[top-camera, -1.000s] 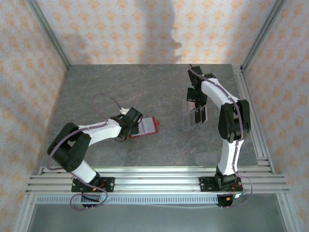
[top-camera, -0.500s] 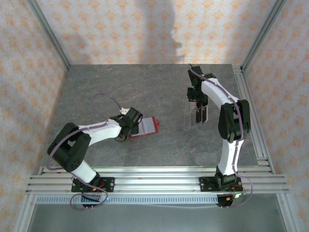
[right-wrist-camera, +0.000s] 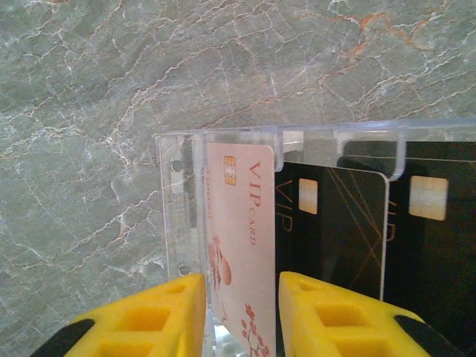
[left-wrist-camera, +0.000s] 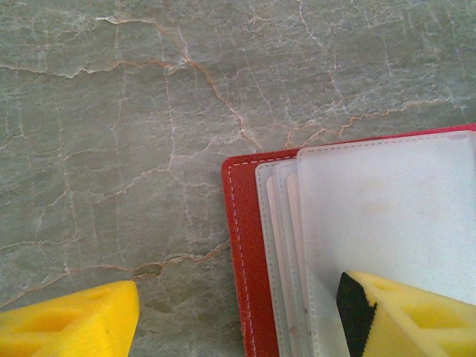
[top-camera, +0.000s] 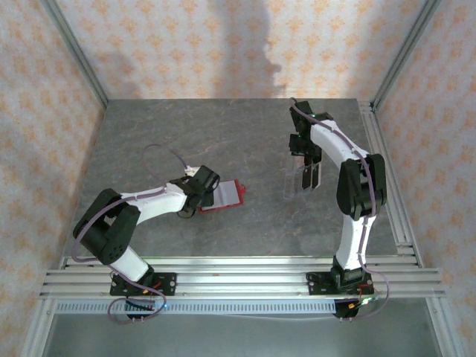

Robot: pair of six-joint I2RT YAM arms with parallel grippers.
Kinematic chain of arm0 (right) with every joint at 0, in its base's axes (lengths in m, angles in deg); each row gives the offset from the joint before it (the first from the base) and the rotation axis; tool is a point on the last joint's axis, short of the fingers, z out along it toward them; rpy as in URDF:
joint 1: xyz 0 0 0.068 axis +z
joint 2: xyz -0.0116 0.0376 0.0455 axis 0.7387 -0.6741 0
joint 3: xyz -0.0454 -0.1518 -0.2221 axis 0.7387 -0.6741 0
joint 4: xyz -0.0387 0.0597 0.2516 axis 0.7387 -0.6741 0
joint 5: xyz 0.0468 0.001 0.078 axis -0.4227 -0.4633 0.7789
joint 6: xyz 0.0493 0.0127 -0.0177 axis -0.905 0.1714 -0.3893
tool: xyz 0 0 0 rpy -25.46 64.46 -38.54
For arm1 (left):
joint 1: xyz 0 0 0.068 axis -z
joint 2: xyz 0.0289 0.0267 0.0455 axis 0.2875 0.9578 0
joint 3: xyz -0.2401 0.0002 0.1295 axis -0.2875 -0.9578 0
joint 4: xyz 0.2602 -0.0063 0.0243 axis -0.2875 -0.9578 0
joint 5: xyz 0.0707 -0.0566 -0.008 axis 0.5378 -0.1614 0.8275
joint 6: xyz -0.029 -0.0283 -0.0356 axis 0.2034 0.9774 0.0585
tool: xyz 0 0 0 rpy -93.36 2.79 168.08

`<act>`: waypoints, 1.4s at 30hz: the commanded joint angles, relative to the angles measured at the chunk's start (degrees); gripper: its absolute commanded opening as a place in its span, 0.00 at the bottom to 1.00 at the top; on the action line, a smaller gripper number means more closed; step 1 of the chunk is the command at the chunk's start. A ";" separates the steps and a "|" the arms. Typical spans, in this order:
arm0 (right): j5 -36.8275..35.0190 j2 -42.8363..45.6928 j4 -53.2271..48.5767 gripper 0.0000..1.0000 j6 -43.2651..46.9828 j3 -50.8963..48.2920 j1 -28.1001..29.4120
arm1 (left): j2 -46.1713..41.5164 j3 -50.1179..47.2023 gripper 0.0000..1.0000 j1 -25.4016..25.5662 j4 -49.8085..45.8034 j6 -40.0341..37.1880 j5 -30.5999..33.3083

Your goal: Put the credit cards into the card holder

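The left claw [left-wrist-camera: 239,301] stood released, one yellow finger pressing the frosted, soft-looking sleeves [left-wrist-camera: 387,216] flat, probably to pin the red holder [left-wrist-camera: 238,223] open on the veined grey table [left-wrist-camera: 111,111] for loading; its other finger hung over bare stone. The stitched holder lay well apart from the cards [right-wrist-camera: 335,230], glossy black and overlapped, which sat in a clear rigid case [right-wrist-camera: 178,216] beside a pink card [right-wrist-camera: 238,201]. The right claw [right-wrist-camera: 242,286] straddled that pink card, fingers parted; whether they pinched its edges I could not tell
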 commanded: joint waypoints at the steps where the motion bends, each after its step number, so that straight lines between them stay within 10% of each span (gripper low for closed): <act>1: -2.87 1.80 -1.97 0.31 0.84 1.02 -0.14 | 0.58 0.10 0.73 -0.26 -0.40 -0.41 -0.04; 42: -0.48 -2.86 -1.88 0.14 1.57 2.68 -0.09 | 1.02 -0.46 0.72 -0.26 0.34 -0.49 -0.02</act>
